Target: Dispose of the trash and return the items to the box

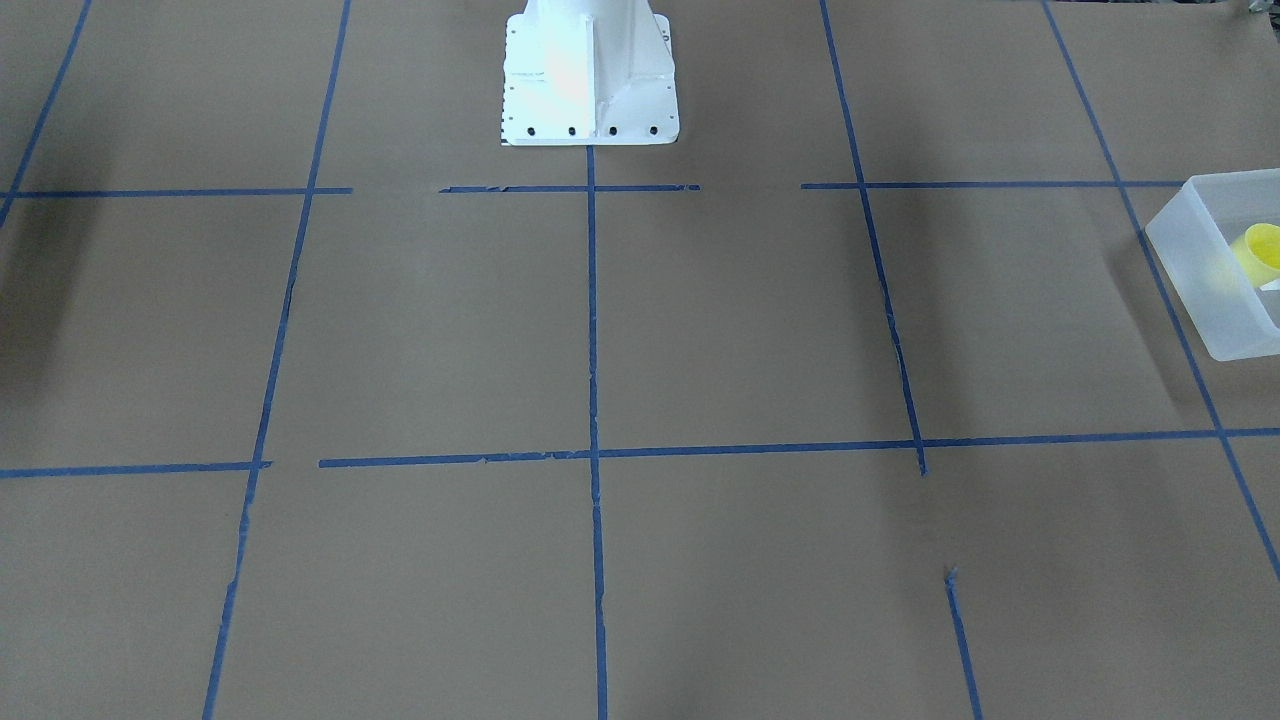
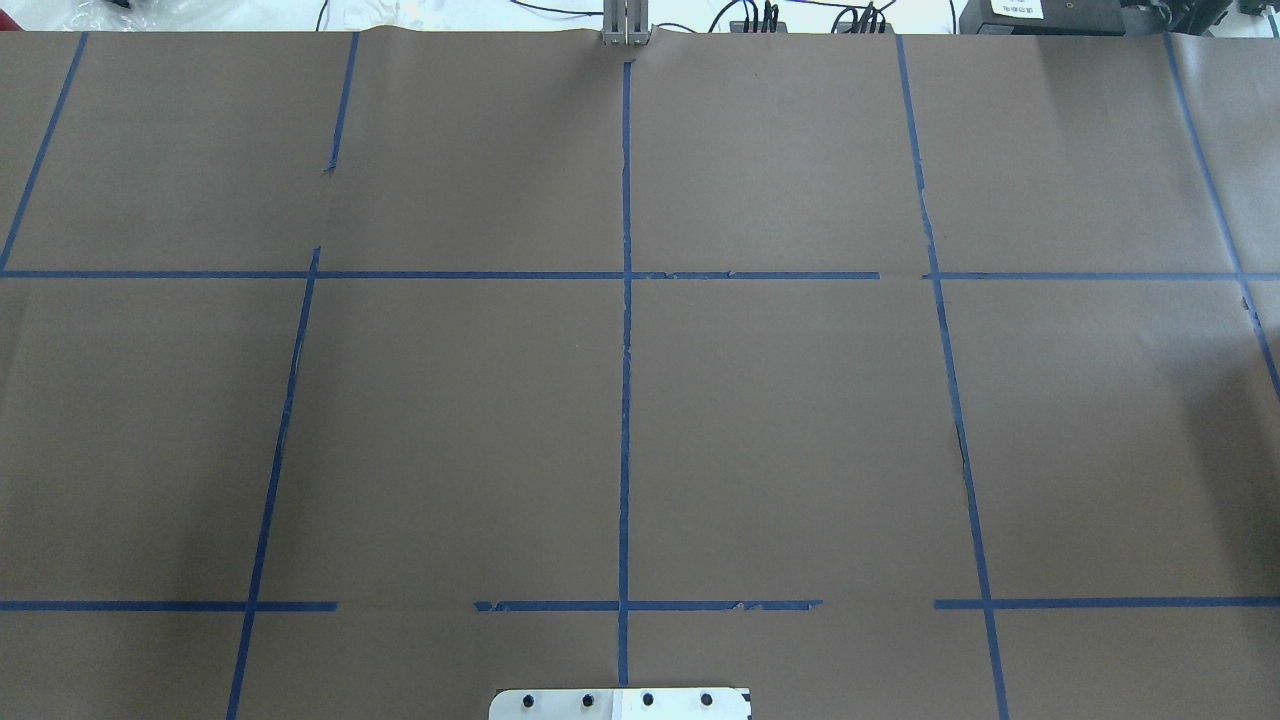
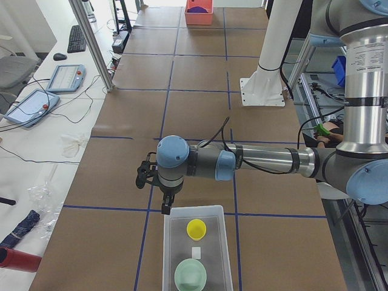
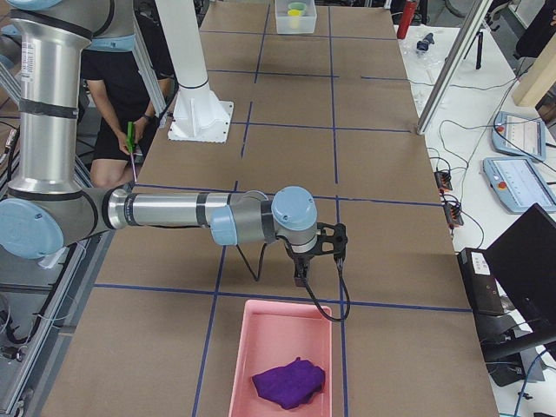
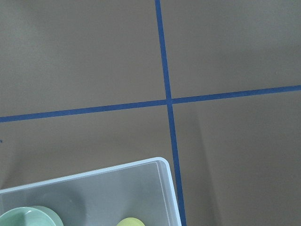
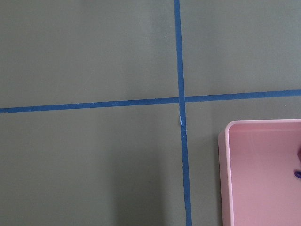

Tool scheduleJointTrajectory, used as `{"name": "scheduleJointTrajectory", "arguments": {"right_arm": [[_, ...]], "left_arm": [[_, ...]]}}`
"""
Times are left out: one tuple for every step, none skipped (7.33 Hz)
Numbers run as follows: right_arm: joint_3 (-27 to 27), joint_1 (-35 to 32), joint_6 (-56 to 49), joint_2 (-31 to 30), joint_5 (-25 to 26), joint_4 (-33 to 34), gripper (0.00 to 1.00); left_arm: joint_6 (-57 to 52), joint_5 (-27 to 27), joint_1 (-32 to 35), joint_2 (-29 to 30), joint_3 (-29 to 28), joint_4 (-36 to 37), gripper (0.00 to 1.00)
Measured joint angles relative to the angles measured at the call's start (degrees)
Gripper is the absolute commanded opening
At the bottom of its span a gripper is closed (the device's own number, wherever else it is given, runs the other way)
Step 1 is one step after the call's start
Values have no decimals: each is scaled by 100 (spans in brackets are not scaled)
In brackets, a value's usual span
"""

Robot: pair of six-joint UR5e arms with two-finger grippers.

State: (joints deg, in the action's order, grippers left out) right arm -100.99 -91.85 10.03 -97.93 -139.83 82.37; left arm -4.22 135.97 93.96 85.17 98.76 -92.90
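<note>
The yellow cup [image 3: 196,228] stands upright inside the frosted box [image 3: 217,254], next to a mint-green bowl [image 3: 190,274]. The cup [image 1: 1262,250] and the box [image 1: 1195,265] also show at the right edge of the front-facing view. The left wrist view looks down on the box corner [image 5: 103,193], with the cup rim [image 5: 130,222] at the bottom edge. My left gripper [image 3: 165,208] hangs just beyond the box's far end; I cannot tell whether it is open or shut. My right gripper [image 4: 301,278] hangs just beyond a pink bin [image 4: 278,339]; I cannot tell its state either.
The pink bin holds a crumpled purple thing [image 4: 289,382]; its corner shows in the right wrist view [image 6: 263,169]. The robot's white base [image 1: 590,80] stands at mid table. A person [image 4: 130,78] sits behind the robot. Tablets and cables lie along the operators' side.
</note>
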Motion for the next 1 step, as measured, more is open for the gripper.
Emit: {"name": "scheduleJointTrajectory", "arguments": {"right_arm": [[1, 0, -1, 1, -3, -1, 100]], "left_arm": [[0, 0, 0, 0, -3, -2, 100]]}}
